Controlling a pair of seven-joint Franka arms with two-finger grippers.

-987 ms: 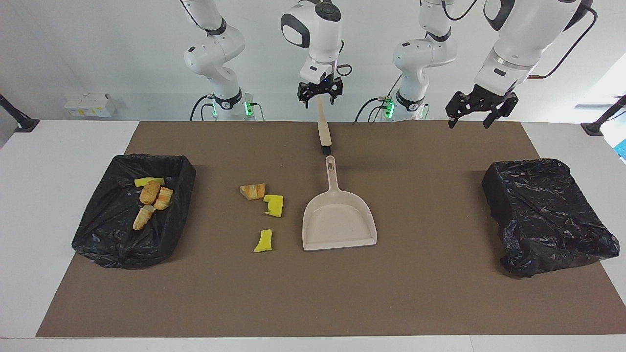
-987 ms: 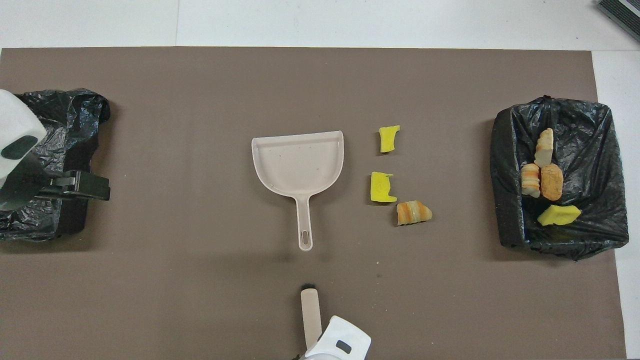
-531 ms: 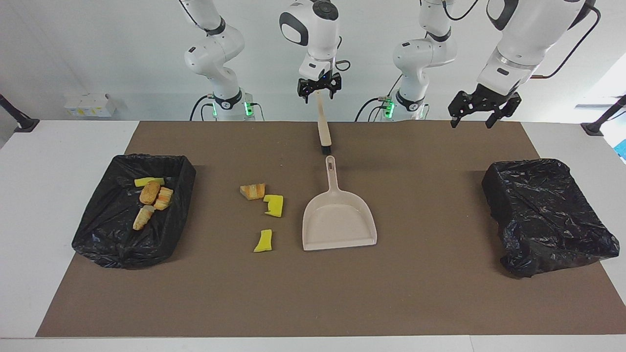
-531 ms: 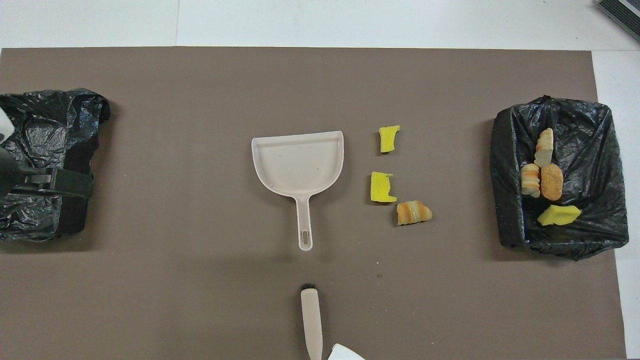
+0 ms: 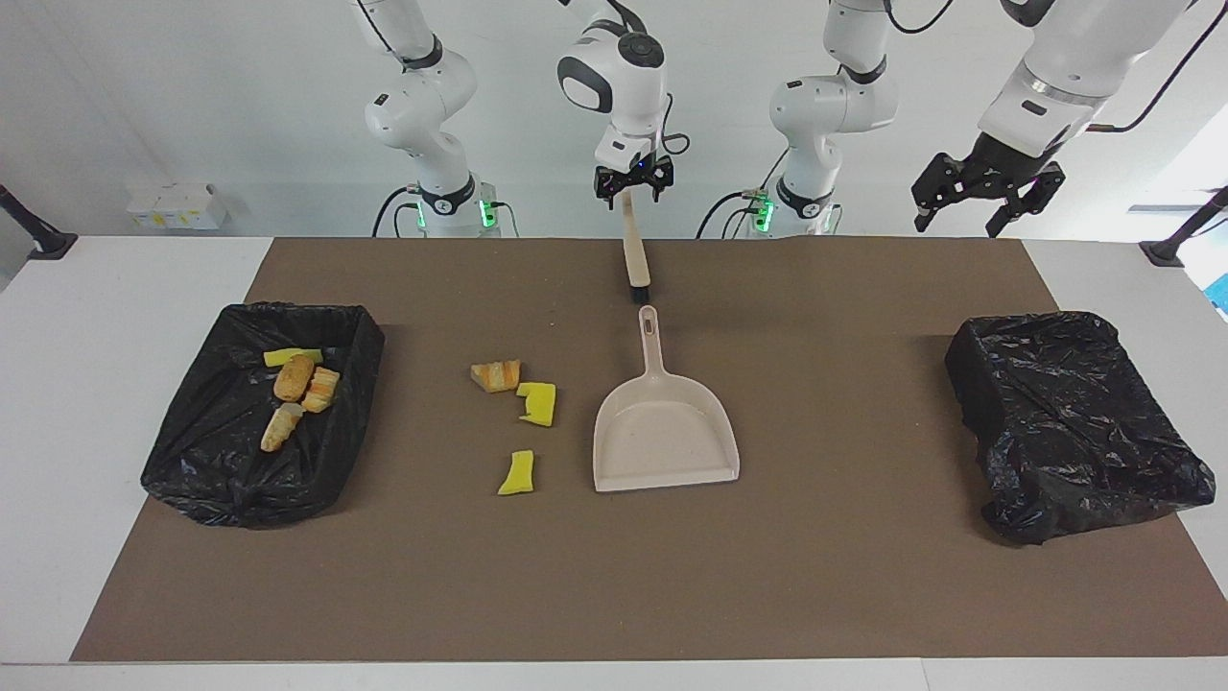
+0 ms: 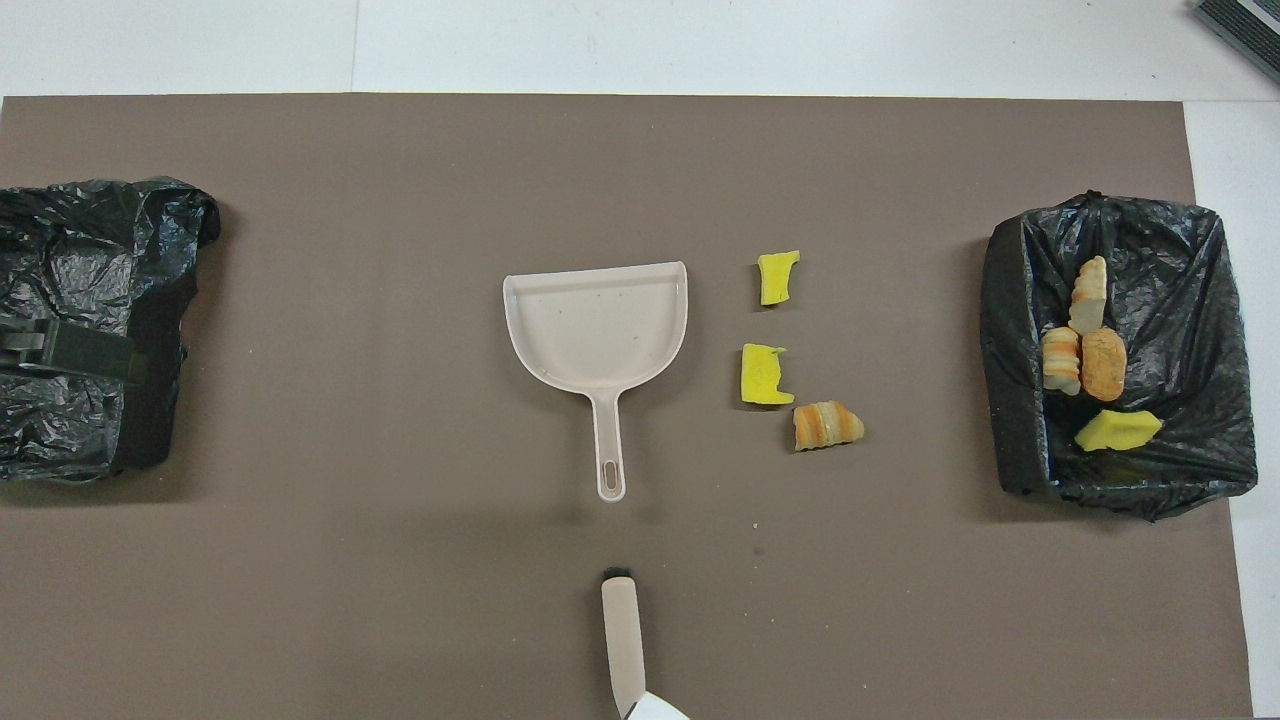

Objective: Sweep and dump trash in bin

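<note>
Right gripper (image 5: 633, 184) sits over the brush (image 5: 635, 251) handle's tip, can't tell if it's pinching; left gripper (image 5: 988, 190) spread, up by the mat edge. Trash (image 5: 517, 405): three chunks loose beside the dustpan (image 5: 666, 432), rest in the bin (image 5: 201, 461)

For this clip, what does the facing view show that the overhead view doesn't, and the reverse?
Facing view only: both arms up to the picture's top edge, the right gripper at the brush's handle top, the left gripper raised near the empty bin.
Overhead view only: the dustpan interior seen straight down, with small specks in it.
Both: the brush, the dustpan, three trash pieces on the mat, four more in the other bin.
</note>
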